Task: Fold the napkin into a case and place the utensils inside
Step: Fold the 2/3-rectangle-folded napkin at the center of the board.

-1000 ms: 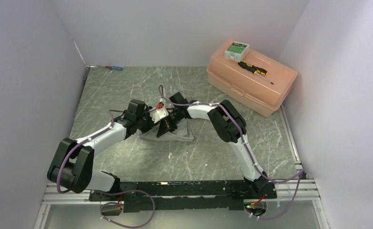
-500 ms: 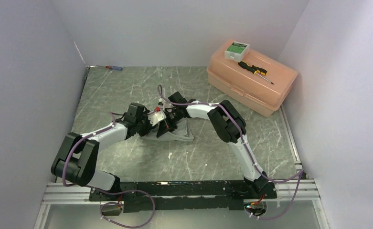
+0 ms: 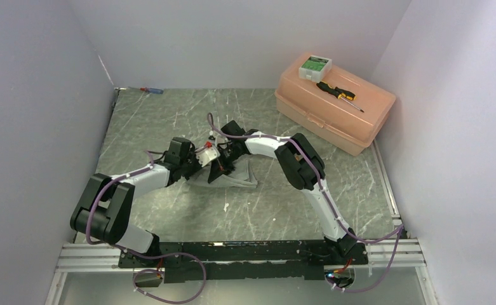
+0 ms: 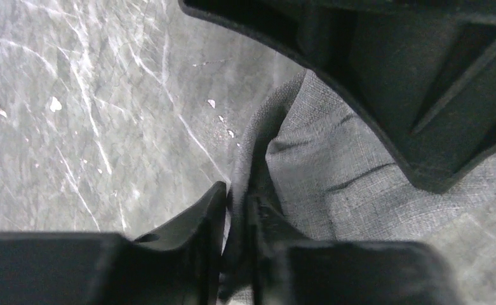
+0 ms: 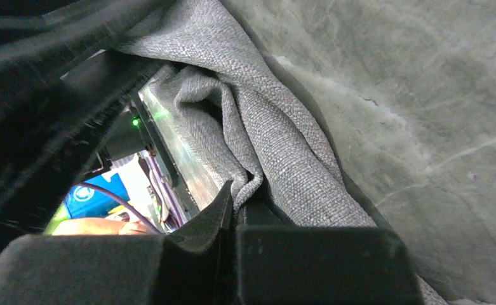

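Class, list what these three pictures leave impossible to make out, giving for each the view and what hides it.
1. The utensils: seen in no view; whether the cloth covers them cannot be told.
2. Folded shape of the napkin: in the top view the left gripper and right gripper cover most of it; both wrist views are too close.
3. Print on the green-and-white box: top view, too small to read.
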Controlling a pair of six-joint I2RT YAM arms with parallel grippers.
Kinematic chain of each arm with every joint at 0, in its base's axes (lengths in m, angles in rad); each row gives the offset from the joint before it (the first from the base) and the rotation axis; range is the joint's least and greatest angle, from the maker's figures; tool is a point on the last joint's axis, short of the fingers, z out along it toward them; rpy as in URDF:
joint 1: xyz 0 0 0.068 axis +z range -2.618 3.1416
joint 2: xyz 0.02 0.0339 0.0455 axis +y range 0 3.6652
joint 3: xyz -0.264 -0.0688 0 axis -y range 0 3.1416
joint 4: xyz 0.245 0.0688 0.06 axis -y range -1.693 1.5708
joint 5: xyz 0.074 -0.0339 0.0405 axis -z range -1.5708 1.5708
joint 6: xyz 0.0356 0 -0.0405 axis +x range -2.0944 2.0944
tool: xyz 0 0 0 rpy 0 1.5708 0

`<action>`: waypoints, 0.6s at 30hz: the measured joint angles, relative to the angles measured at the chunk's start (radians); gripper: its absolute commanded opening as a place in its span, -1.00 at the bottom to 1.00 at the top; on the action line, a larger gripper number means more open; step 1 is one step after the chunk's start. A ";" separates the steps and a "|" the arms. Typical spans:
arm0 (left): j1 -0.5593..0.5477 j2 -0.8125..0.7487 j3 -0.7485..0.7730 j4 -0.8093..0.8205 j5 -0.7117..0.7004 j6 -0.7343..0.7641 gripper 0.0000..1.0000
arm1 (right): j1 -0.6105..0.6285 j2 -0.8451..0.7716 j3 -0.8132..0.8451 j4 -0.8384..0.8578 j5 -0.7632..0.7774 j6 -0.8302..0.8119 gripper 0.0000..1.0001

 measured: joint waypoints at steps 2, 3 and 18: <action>0.000 0.000 0.002 -0.004 0.006 -0.010 -0.94 | 0.000 0.002 0.005 -0.007 0.000 0.000 -1.00; 0.000 0.000 0.006 -0.013 0.012 -0.019 -0.95 | 0.000 0.003 0.009 -0.014 0.002 0.000 -1.00; 0.000 -0.064 0.099 -0.126 0.106 -0.158 -0.95 | 0.000 0.028 0.058 -0.074 0.002 -0.009 -1.00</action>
